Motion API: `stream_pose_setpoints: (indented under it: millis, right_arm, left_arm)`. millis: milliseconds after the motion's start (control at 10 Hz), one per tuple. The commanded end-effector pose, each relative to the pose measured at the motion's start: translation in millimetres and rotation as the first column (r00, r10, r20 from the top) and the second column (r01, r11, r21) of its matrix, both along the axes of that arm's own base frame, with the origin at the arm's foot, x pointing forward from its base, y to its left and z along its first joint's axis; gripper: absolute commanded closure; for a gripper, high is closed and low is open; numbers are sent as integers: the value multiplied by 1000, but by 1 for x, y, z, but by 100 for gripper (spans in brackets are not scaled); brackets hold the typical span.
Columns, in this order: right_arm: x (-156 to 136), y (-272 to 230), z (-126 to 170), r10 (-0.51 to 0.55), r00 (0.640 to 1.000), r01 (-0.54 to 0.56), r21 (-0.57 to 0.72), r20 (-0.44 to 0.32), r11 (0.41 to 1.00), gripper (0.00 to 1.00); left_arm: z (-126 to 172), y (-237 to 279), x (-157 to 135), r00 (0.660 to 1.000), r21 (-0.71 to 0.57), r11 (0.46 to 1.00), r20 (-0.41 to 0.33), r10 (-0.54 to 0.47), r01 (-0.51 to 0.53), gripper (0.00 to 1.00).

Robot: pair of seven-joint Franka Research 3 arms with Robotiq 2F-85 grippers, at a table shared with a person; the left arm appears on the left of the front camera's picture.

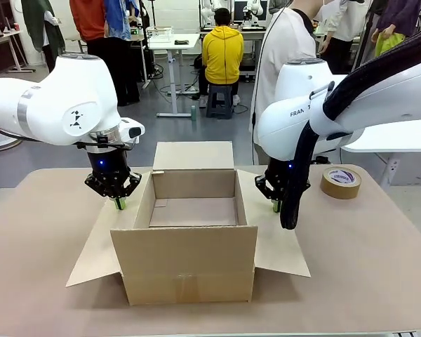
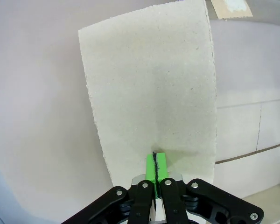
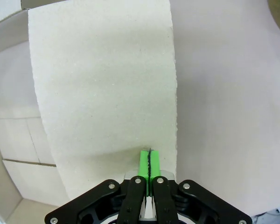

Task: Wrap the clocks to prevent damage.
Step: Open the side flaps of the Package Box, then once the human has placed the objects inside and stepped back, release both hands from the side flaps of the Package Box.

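Note:
The clocks are out of view. An open cardboard box [image 1: 186,260] stands in the middle of the table, and its inside looks bare. My left gripper [image 1: 119,203] is shut, pads pressed together with nothing between them, its tip down on the box's left flap [image 2: 149,84]. On the other side my right gripper [image 1: 276,207] is likewise shut and empty, tip resting on the right flap [image 3: 107,84]. Both side flaps [image 1: 98,246] lie spread outward over the table. The rear flap [image 1: 193,154] stands upright.
A roll of brown tape [image 1: 340,182] lies at the back right of the tan table [image 1: 379,267]. A person in a white shirt [image 1: 284,63] stands behind the far edge. Open tabletop surrounds the box at the front and sides.

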State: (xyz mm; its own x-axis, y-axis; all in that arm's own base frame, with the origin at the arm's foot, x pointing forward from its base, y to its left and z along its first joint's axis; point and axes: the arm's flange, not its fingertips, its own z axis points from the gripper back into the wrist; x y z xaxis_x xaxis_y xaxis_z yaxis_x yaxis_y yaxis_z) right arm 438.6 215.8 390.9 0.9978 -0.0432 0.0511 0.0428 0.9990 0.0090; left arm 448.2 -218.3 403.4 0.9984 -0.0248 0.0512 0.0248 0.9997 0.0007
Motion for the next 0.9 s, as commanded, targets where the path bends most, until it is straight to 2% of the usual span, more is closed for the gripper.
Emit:
stream_pose_setpoints:
  millis: [0, 800]
  right_arm:
    - [-1, 2, 0, -13, 1000, 13, -7, 4, 1000, 99]
    - [-1, 2, 0, -13, 1000, 13, -7, 4, 1000, 99]
  left_arm:
    - [-1, 0, -1, 1000, 10, 1000, -1, -1, 1, 100]
    - [-1, 0, -1, 1000, 10, 1000, -1, -1, 1, 100]
